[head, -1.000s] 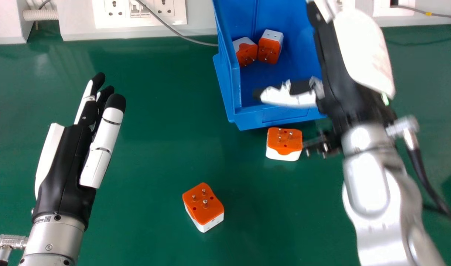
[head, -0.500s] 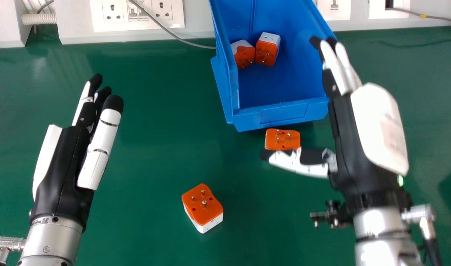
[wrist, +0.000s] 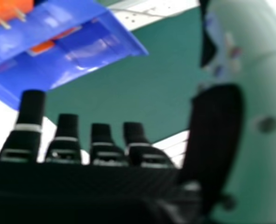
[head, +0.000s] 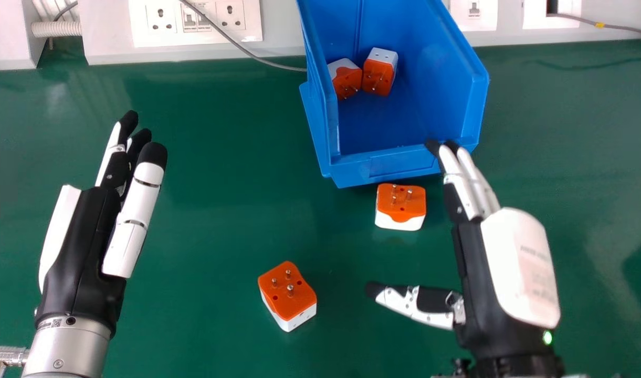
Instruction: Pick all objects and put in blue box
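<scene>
Cut off at the head view's top: the blue box (head: pixel 399 165). Partly hidden by its side wall: one plug (head: pixel 346 79), beside another plug (head: pixel 378 73) inside. On the green table (head: pixel 210 220), near the box's front, a third plug (head: pixel 401 205); farther off, a fourth plug (head: pixel 289 294); both orange and white, three pins up. Right hand (head: pixel 504 268) with straight fingers, thumb wide apart; left hand (head: pixel 86 231) open too.

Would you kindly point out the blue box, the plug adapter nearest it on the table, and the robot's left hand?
Blue box (head: pixel 399 165): head view, front wall.
Plug adapter (head: pixel 402 206): head view, orange face.
Left hand (head: pixel 84 252): head view, black side.
</scene>
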Controlling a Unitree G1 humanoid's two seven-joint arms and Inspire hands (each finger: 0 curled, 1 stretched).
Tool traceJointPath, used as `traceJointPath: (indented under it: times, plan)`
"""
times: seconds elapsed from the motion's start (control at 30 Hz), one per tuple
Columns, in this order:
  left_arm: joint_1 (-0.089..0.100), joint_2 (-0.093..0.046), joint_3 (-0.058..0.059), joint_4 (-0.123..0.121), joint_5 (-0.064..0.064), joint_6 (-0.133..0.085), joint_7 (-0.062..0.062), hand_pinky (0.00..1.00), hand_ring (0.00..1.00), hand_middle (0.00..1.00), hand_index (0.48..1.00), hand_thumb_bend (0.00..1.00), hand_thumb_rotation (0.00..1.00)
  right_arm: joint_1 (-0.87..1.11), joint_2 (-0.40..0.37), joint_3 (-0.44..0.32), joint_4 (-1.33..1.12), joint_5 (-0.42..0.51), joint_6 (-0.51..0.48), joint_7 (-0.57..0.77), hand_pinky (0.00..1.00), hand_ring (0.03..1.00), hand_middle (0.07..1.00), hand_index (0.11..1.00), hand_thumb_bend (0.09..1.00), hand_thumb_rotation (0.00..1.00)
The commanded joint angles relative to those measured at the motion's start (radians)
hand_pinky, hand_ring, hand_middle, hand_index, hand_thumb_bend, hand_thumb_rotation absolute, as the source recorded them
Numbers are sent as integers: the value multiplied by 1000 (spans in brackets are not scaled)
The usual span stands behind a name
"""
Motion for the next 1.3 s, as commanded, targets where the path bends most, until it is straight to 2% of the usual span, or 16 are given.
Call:
traceJointPath:
  times: [0.0, 0.1, 0.33, 0.67, 0.83, 1.03, 1.27]
  plan:
    - [2, 10, 10, -11, -6, -27, -6, 892, 963, 975, 992, 537, 1000, 3, 21, 6, 15, -2, -21, -27, 715, 896, 928, 899, 652, 164]
    - [3, 11, 13, -8, -14, -28, -9, 897, 966, 977, 994, 531, 1000, -6, 40, 9, 46, 10, 7, 6, 730, 898, 930, 906, 643, 172]
    - [2, 9, 17, -2, -15, -32, -15, 905, 968, 978, 996, 529, 1000, -112, 121, -15, 162, 60, 107, 83, 745, 895, 931, 924, 613, 197]
    - [-2, 10, 24, 11, -19, -43, -18, 906, 968, 977, 995, 542, 1000, -317, 249, -85, 369, 125, 273, 36, 643, 825, 921, 929, 588, 194]
    - [-3, 11, 30, 22, -27, -50, -22, 906, 968, 977, 995, 542, 1000, -391, 271, -107, 449, 177, 292, -24, 679, 836, 917, 925, 590, 195]
    - [-8, 16, 31, 25, -22, -49, -22, 909, 969, 977, 994, 543, 1000, -430, 266, -109, 505, 197, 299, -81, 714, 869, 935, 932, 590, 198]
    - [-13, 17, 34, 31, -28, -48, -26, 915, 970, 976, 998, 558, 1000, -501, 264, -115, 584, 214, 335, -124, 789, 937, 978, 975, 588, 205]
